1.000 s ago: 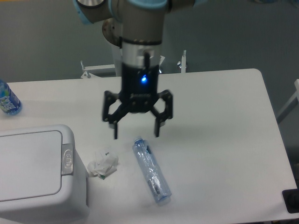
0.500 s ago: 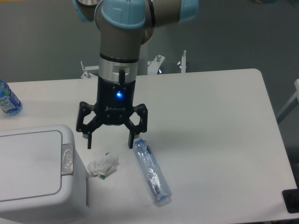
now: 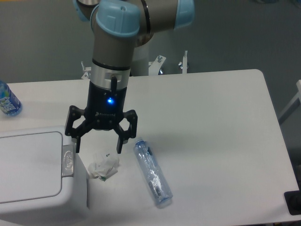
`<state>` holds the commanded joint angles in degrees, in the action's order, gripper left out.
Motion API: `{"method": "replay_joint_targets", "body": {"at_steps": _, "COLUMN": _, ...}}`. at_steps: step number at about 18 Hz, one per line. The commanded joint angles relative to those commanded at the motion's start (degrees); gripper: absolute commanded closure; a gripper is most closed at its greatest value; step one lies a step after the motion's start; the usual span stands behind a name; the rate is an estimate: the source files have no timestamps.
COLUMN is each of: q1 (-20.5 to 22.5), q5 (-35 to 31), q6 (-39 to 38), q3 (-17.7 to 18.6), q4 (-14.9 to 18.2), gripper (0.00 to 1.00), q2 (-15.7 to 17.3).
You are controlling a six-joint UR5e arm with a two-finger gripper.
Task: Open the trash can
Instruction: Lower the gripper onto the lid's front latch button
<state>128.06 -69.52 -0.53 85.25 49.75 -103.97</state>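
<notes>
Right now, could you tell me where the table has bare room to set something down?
The table is bare right of the lying bottle, out to its right edge. It is crowded at left: trash can, crumpled paper and the open claw.

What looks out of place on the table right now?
A crumpled paper wad and a clear plastic bottle lying on its side sit loose on the table beside the closed trash can, like litter.

Gripper (image 3: pixel 98 149) downward, fingers spread wide
</notes>
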Motion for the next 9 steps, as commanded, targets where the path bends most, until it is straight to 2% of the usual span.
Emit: {"method": "replay_joint_targets", "body": {"at_steps": 9, "q1": -0.8, "q5": 0.0, "q6": 0.1, "q3": -0.4, "q4": -0.1, "gripper": 0.0, "q2": -1.0}}
